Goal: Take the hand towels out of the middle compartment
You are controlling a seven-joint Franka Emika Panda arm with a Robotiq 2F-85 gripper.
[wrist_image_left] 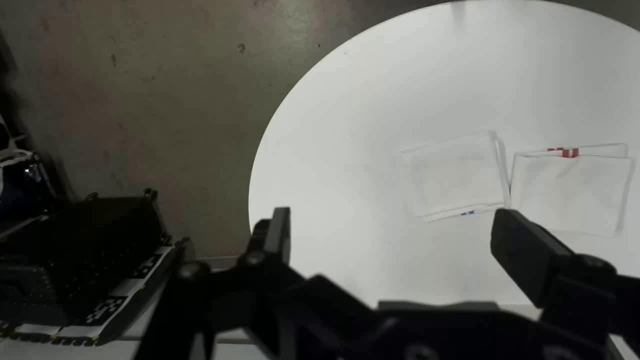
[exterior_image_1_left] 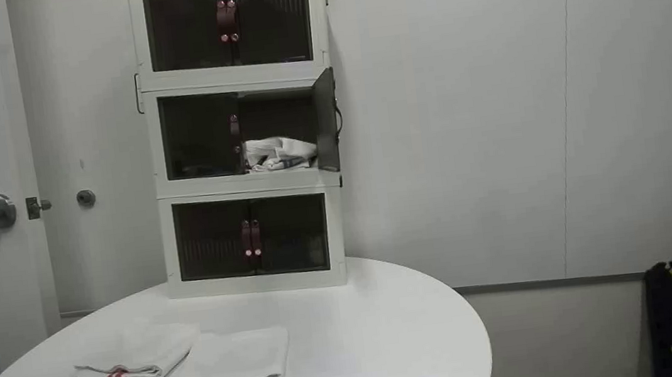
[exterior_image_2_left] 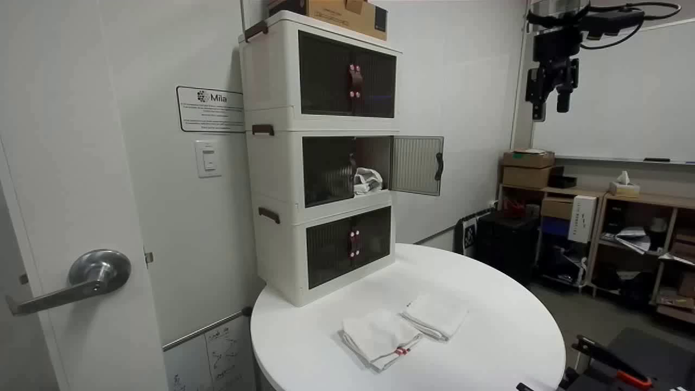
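Observation:
White hand towels [exterior_image_1_left: 278, 151] lie crumpled in the right half of the middle compartment [exterior_image_1_left: 203, 186]; they also show in an exterior view [exterior_image_2_left: 368, 180]. That compartment's right door [exterior_image_2_left: 418, 165] stands open and its left door is shut. A folded towel with red marks [exterior_image_1_left: 136, 350] and a folded towel with blue marks [exterior_image_1_left: 232, 359] lie side by side on the white table; both also show in the wrist view. My gripper [exterior_image_2_left: 550, 106] points down, raised in the air to the right of the cabinet. In the wrist view my gripper [wrist_image_left: 391, 212] is open, with nothing between its fingers.
The round white table [exterior_image_1_left: 390, 334] carries the three-level cabinet at its back edge. The top doors [exterior_image_1_left: 228, 20] and bottom doors [exterior_image_1_left: 251, 236] are shut. A cardboard box [exterior_image_2_left: 347, 16] sits on top. A room door with a lever handle [exterior_image_2_left: 98, 271] stands beside the cabinet.

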